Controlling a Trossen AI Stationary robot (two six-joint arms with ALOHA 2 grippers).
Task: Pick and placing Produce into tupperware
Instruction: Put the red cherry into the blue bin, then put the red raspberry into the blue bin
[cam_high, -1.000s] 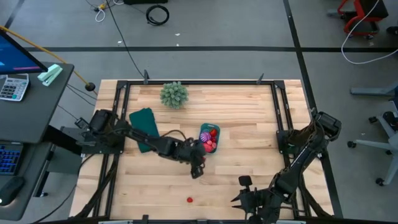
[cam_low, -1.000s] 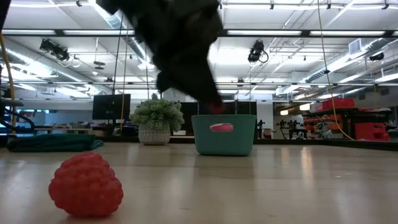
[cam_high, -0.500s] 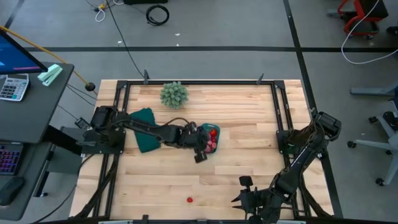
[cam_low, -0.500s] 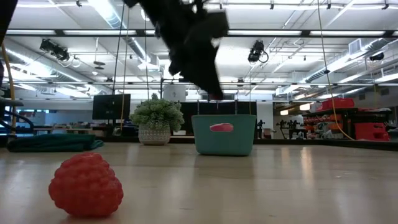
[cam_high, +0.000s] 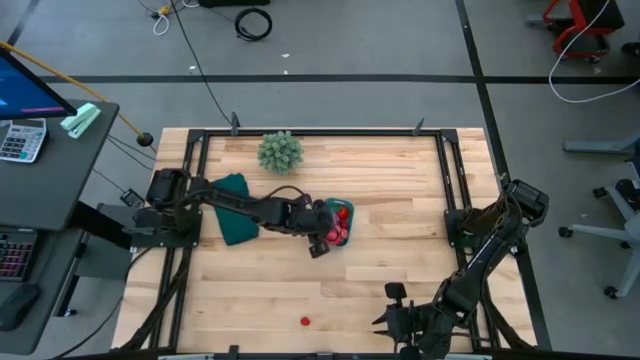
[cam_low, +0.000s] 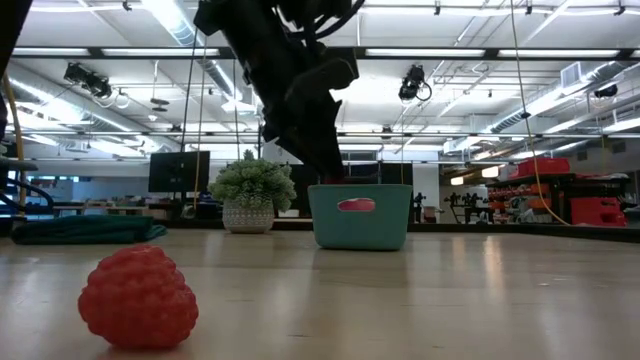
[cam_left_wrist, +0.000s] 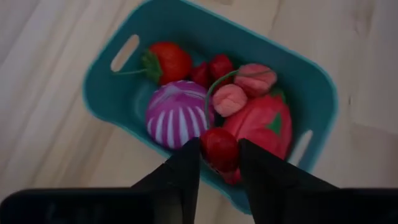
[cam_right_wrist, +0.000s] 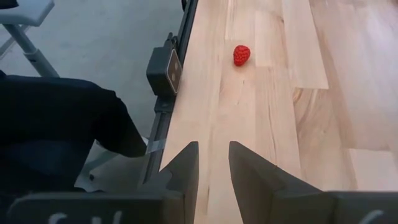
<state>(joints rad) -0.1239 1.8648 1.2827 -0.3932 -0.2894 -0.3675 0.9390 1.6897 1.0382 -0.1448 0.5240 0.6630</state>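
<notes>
Big open workshop with strip lights overhead, and in the middle of it a butcher-block surface (cam_high: 400, 200) on a black frame. Using the teal tupperware (cam_high: 337, 222) as my landmark since everything revolves around it.

Left pincer (cam_left_wrist: 219, 151) hangs right above the tub's near rim, pinching a small round red piece (cam_left_wrist: 217, 148) between its two fingers (cam_left_wrist: 184, 171). Makes sense to hold it that high: the tub has a raised wall, so the piece has to clear it before being let go. I'd guess the drop is the very next thing, and the pincer could do with sitting a touch further over the middle so the piece doesn't bounce off the edge.

Inside the tub it's getting crowded: a purple striped ball (cam_left_wrist: 176, 114), a strawberry (cam_left_wrist: 168, 61), a couple of pink bits (cam_left_wrist: 229, 98) and a bigger red one (cam_left_wrist: 264, 121).

One red raspberry (cam_high: 305, 321) sits alone well in front of the tub, near the surface's front edge. Looks like the last one out.

Right pincer (cam_right_wrist: 212, 163) waits at the front right corner, far from the tub, fingers a little apart and holding nothing, with that raspberry in its view.

Behind the tub there's a pale green spiky plant (cam_high: 279, 152), and a dark green flat piece (cam_high: 234, 203) to its left, under the left arm.
</notes>
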